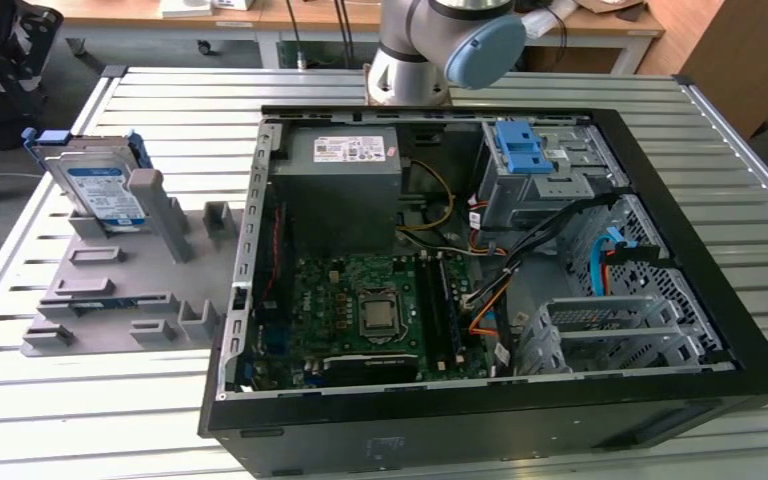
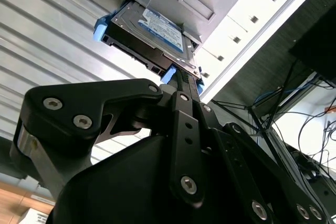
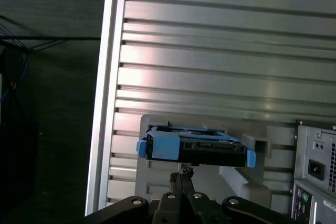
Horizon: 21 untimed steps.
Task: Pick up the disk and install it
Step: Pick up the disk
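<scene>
Gripper (image 3: 181, 174) sits closest to the lens in both wrist views: black linkage, fingers pressed together, nothing held. Tips point toward the disk (image 3: 194, 148) and are apart from it; how far apart can't be judged.

Disk stands on its short end, upright, slotted into a grey fixture plate (image 1: 104, 300). Blue carrier frame wraps its ends. In the second wrist view the white-and-blue label side shows on the disk (image 2: 152, 32), black underside edge facing the gripper.

Exterior view, near to far:
- Black computer case (image 1: 491, 430) lies on its side, open, close to the table's near edge. The table (image 1: 157, 420) is slatted aluminium.
- Inside the case, green motherboard (image 1: 371, 305) on the near half, with a silver drive cage (image 1: 611, 325) beside it toward the exterior view's right.
- Loose cables (image 1: 491, 280), black and orange, run between board and cage.
- Fixture plate lies just beside the case, along the table's edge on the exterior view's left.
- Disk is at that plate's far end, toward the table's far corner on the exterior view's left, outside the case.
- Grey power-supply box (image 1: 344, 185) is in the case's far half.
- Blue latch (image 1: 524, 150) tops the far cage, toward the exterior view's right.
- Arm base (image 1: 418, 60) stands at the table's far edge, behind the case.
</scene>
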Motion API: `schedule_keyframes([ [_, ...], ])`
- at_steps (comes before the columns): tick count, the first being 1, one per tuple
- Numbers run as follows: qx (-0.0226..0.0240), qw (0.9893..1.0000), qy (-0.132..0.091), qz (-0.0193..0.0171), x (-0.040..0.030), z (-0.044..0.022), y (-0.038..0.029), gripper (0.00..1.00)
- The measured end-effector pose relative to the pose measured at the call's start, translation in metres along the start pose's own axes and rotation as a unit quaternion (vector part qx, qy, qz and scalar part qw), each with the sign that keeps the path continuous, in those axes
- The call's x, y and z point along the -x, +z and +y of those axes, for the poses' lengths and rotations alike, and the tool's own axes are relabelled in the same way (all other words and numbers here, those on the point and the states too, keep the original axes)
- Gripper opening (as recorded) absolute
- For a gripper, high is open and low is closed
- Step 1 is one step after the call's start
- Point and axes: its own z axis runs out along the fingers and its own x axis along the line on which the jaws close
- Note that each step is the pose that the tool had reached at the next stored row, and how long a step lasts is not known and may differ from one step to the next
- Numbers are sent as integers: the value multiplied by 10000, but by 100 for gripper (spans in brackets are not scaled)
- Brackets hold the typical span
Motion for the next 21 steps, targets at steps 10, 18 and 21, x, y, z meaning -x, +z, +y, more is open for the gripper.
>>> schedule_keyframes([
  [10,-1,10000,-92,3,0,0,0,11],
  [18,-1,9999,-168,5,0,0,0,11],
  [21,-3,9998,-206,6,0,0,0,11],
])
